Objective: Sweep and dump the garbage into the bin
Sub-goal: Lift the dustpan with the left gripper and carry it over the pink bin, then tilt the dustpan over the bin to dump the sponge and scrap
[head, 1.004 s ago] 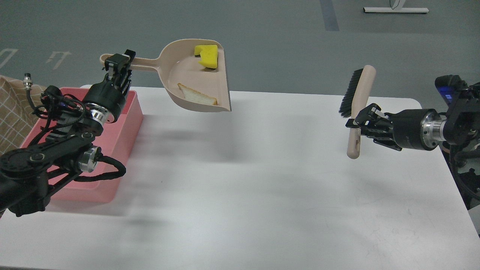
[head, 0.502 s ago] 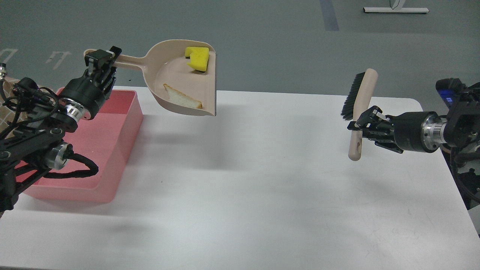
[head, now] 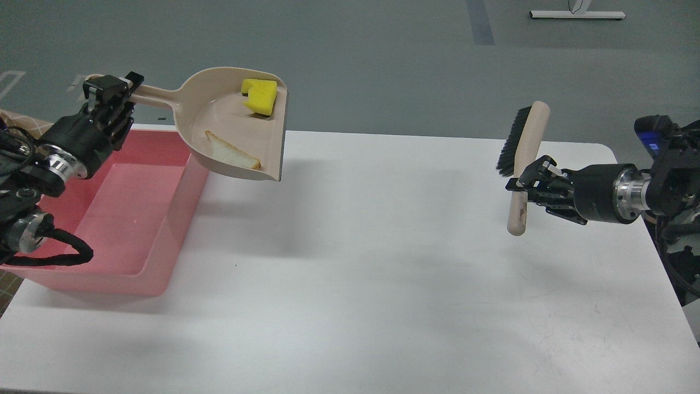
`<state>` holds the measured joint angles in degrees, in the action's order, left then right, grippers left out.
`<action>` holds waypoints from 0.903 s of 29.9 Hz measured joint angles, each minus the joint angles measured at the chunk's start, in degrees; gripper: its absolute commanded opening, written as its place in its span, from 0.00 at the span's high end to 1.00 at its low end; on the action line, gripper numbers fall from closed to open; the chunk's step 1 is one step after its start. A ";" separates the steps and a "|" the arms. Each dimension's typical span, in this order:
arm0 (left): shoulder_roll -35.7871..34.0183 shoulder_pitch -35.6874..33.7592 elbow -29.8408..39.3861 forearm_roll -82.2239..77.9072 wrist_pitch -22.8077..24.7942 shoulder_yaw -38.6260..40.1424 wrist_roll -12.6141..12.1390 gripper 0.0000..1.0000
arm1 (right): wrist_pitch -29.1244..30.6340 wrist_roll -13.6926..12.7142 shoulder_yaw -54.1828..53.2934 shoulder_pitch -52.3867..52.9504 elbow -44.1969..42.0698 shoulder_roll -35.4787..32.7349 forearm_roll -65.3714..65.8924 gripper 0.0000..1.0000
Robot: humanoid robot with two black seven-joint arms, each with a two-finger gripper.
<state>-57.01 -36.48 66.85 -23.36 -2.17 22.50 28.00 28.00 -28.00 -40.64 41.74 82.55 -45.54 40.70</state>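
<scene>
Holding dustpan with sponge, bread slice, beside bin

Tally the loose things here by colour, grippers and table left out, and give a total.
Beige: 2, the dustpan and the brush.
Yellow: 1, the sponge.
White: 1, the bread slice.
Pink: 1, the bin.
Total: 5.

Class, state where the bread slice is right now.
Upper left of the head view: the bread slice lies in the dustpan, below the sponge, beside the bin.
</scene>
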 measured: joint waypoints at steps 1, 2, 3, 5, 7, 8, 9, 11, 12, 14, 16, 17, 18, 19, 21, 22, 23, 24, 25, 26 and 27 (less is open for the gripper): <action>-0.53 0.14 -0.14 0.07 0.48 0.00 0.00 1.00 | 0.00 0.00 0.01 -0.08 0.00 0.00 0.00 1.00; -1.01 0.28 -0.26 0.10 0.95 0.00 0.00 1.00 | 0.00 0.00 0.02 -0.20 0.00 0.01 0.00 1.00; -1.41 0.40 -0.37 0.19 1.40 0.00 0.00 1.00 | 0.00 0.00 0.03 -0.28 0.00 0.01 0.00 1.00; -2.12 0.59 -0.72 0.39 2.27 0.00 0.00 1.00 | 0.00 0.00 0.03 -0.60 0.02 0.03 0.00 1.00; -2.88 0.68 -0.95 0.59 2.89 0.00 0.00 1.00 | 0.00 0.00 0.03 -0.91 0.11 0.08 0.00 1.00; -3.35 0.69 -1.03 0.79 3.18 0.00 0.00 1.00 | 0.00 0.00 0.04 -1.01 0.17 0.09 0.00 1.00; -3.77 0.70 -1.09 1.02 3.43 0.00 0.00 1.00 | 0.00 0.00 0.03 -1.07 0.21 0.09 0.00 1.00; -4.43 0.71 -1.14 1.47 3.95 0.03 0.00 1.00 | 0.00 0.00 0.03 -1.14 0.28 0.10 0.00 1.00; -4.76 0.71 -1.20 1.71 4.20 0.05 0.00 1.00 | 0.00 0.00 0.03 -1.15 0.28 0.10 0.00 1.00; -5.30 0.71 -1.50 1.97 4.74 0.06 0.00 1.00 | 0.00 0.00 0.03 -1.19 0.27 0.09 0.00 1.00; -5.74 0.71 -2.01 2.08 5.41 0.06 0.00 1.00 | 0.00 0.00 0.03 -1.20 0.21 0.07 0.00 1.00; -5.97 0.71 -2.20 2.12 5.74 0.06 0.00 1.00 | 0.00 0.00 0.04 -1.20 0.19 0.03 0.00 1.00; -6.30 0.71 -2.42 2.15 6.07 0.06 0.00 1.00 | 0.00 0.00 0.03 -1.20 0.17 0.02 0.00 1.00; -6.70 0.71 -2.67 2.17 6.34 0.05 0.00 1.00 | 0.00 0.00 0.03 -1.20 0.16 0.02 0.00 1.00; -7.35 0.71 -3.21 2.18 6.78 0.03 0.00 1.00 | 0.00 0.00 0.03 -1.21 0.16 0.02 0.00 1.00; -7.58 0.71 -3.50 2.18 7.03 0.01 0.00 1.00 | 0.00 0.00 0.03 -1.21 0.16 0.02 0.00 1.00; -7.77 0.71 -3.84 2.18 7.39 0.00 0.00 1.00 | 0.00 0.00 0.03 -1.21 0.15 0.02 0.00 1.00; -8.00 0.71 -4.39 2.18 7.92 0.00 0.00 1.00 | 0.00 0.00 0.03 -1.21 0.15 0.04 0.00 1.00; -8.23 0.71 -5.01 2.18 8.39 0.00 0.00 1.00 | 0.00 0.00 0.03 -1.23 0.15 0.06 0.00 1.00; -8.43 0.71 -5.59 2.19 8.76 0.00 0.00 1.00 | 0.00 0.00 0.04 -1.29 0.15 0.08 0.04 1.00; -8.66 0.71 -6.20 2.18 9.09 -0.01 0.00 1.00 | 0.00 0.00 0.04 -1.34 0.15 0.08 0.07 1.00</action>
<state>-65.67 -35.77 60.65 -21.18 6.93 22.50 28.00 28.00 -28.00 -40.60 40.40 82.70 -45.45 40.76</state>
